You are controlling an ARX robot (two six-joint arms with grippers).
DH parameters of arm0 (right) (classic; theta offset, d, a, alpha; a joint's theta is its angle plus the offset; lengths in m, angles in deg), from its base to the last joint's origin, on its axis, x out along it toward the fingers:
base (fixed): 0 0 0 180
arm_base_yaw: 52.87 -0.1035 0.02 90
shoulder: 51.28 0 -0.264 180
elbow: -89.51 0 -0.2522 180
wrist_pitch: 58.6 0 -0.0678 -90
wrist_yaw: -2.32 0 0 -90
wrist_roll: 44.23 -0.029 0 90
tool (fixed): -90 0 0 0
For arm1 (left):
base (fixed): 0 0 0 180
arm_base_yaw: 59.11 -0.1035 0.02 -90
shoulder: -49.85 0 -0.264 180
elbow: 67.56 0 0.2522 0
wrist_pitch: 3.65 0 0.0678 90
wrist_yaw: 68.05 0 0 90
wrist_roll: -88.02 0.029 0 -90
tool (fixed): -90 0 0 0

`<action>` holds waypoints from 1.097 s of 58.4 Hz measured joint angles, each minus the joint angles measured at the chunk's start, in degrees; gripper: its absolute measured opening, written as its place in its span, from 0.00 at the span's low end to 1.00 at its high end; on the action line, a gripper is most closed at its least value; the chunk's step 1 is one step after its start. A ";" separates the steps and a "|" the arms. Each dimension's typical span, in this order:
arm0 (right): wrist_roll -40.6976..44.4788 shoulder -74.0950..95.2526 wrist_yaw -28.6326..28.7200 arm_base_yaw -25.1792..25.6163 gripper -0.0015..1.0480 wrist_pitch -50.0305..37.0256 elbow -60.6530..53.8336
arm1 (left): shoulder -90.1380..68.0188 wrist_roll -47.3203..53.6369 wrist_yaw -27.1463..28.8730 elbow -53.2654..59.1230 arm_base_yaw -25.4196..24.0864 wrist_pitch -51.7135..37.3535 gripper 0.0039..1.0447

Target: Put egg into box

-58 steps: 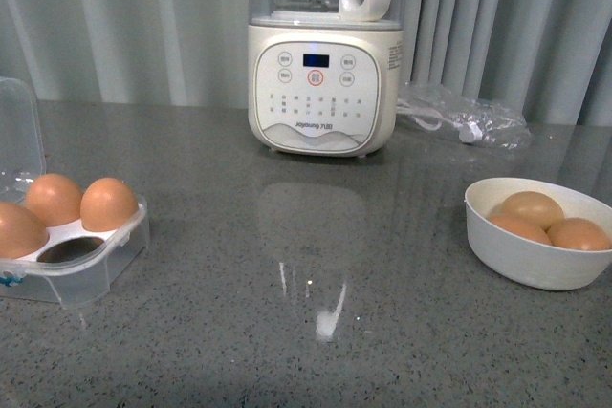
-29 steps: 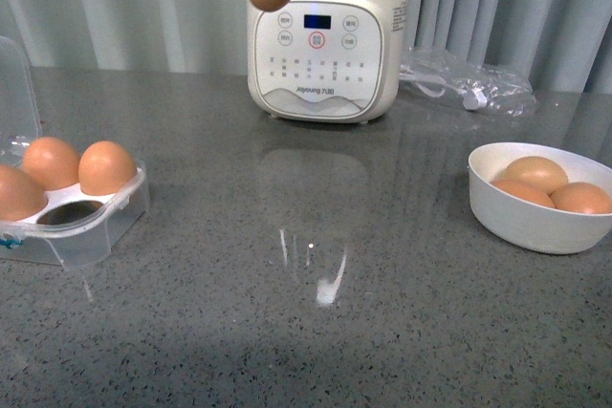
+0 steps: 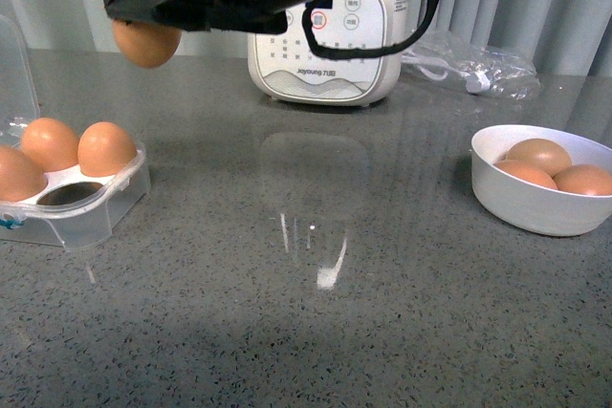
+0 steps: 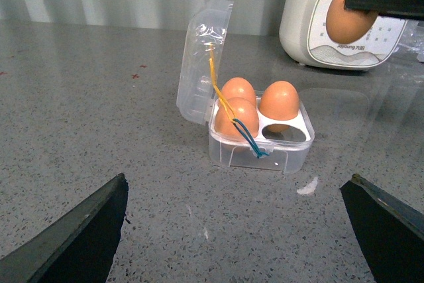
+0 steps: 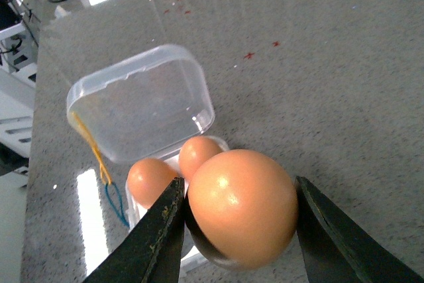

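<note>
My right gripper [image 3: 143, 28] is shut on the egg [image 3: 146, 44], an orange-brown one held in the air above and to the right of the box [image 3: 99, 218]. The box is a clear case at the table's left edge with its lid [image 5: 142, 101] open. It holds three brown eggs, and its front right cup [image 3: 69, 195] is empty. In the right wrist view the egg [image 5: 242, 207] sits between both fingers, with the box below and beyond it. My left gripper [image 4: 235, 233] is open over bare table, well short of the box [image 4: 262, 149]. In that view the held egg [image 4: 349, 18] shows at the far right.
A white kitchen appliance [image 3: 325, 59] stands at the back centre, behind my right arm. A white bowl [image 3: 526, 205] with three brown eggs sits at the right. A clear plastic bag [image 3: 469, 69] with a cable lies behind the bowl.
My right arm has carried the egg left and downward, from in front of the appliance to a spot above and to the right of the box. The box and bowl have stayed put.
</note>
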 joint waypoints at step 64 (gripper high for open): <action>5.60 1.86 -0.02 -6.54 0.39 -0.90 -3.56 | 0.00 0.02 0.00 0.00 0.00 0.00 0.94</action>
